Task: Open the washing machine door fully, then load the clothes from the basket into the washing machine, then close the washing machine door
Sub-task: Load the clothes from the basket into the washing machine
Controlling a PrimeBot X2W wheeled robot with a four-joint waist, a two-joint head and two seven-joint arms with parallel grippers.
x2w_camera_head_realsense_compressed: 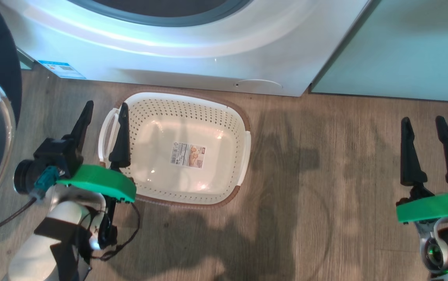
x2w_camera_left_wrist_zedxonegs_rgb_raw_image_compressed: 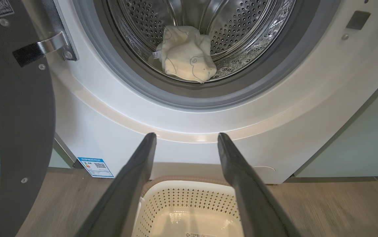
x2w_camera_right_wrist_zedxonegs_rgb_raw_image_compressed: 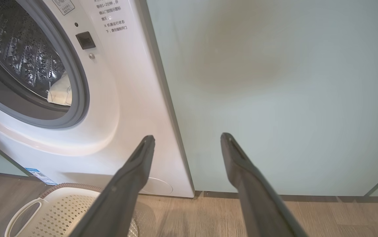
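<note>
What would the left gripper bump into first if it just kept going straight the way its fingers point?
The left gripper, open, would likely meet the white front of the washing machine just below its round opening, passing above the basket; height is hard to judge.

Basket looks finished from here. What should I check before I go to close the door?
1. The basket holds no garment: ok, its label lies bare.
2. The clothes sit in the steel drum, behind the grey ring: ok.
3. Both garments loaded: cannot tell, they lie in one heap.
4. The washing machine door stands open at the left: ok.
5. The left gripper is open and empty: ok.
6. The right gripper is open and empty, facing the pale green panel: ok.
</note>
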